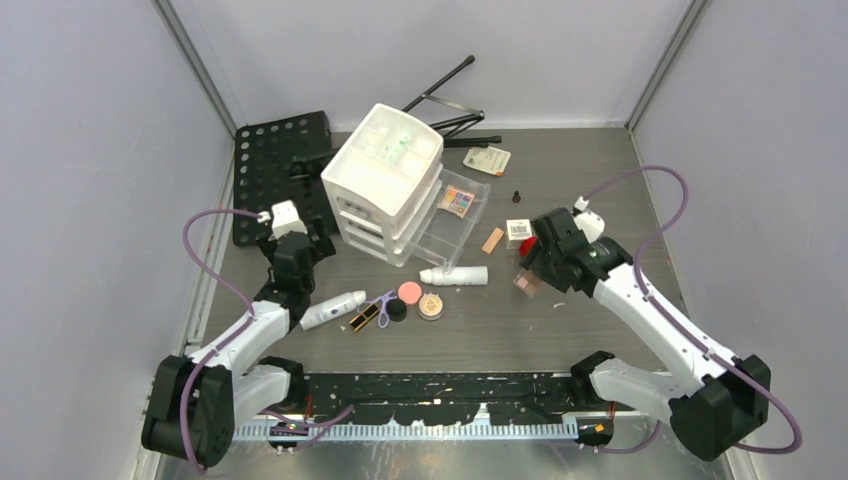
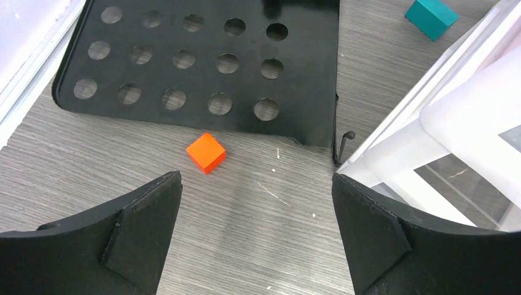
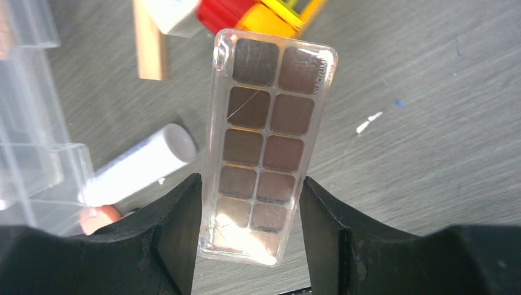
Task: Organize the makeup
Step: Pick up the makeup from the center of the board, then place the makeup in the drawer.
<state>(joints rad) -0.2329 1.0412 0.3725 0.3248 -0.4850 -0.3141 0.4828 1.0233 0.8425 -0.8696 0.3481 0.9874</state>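
At the far left, the left gripper (image 2: 256, 184) hung with its jaws spread wide and nothing between them, over bare table (image 2: 258, 246) just short of a black perforated panel (image 2: 203, 67) and a small orange cube (image 2: 206, 152). To its right stood the white drawer organizer (image 1: 385, 180), its clear drawer (image 1: 478, 205) pulled out with a multicolour palette (image 1: 459, 202) lying inside. In front of it the loose makeup was scattered in a rough row: a white bottle (image 1: 332, 310), a black-gold lipstick (image 1: 364, 319), a pink compact (image 1: 409, 292), a peach compact (image 1: 431, 305) and a white tube (image 1: 455, 276). Further right, past a tan wooden block (image 3: 150, 49) and a red-and-yellow block (image 3: 246, 15), the right gripper (image 3: 250, 184) had its fingers pressed against both long edges of a brown eyeshadow palette (image 3: 267, 144), clamping it near the middle with both ends sticking out beyond the fingertips. The palette was off the table. The case looked like thin, clear, hard plastic: light and stiff, but smooth enough to slip and likely to crack or pop its pans under a hard squeeze. If held close to one end it would tend to pivot, so a moderate squeeze across the narrow width near the middle seemed the safer hold.
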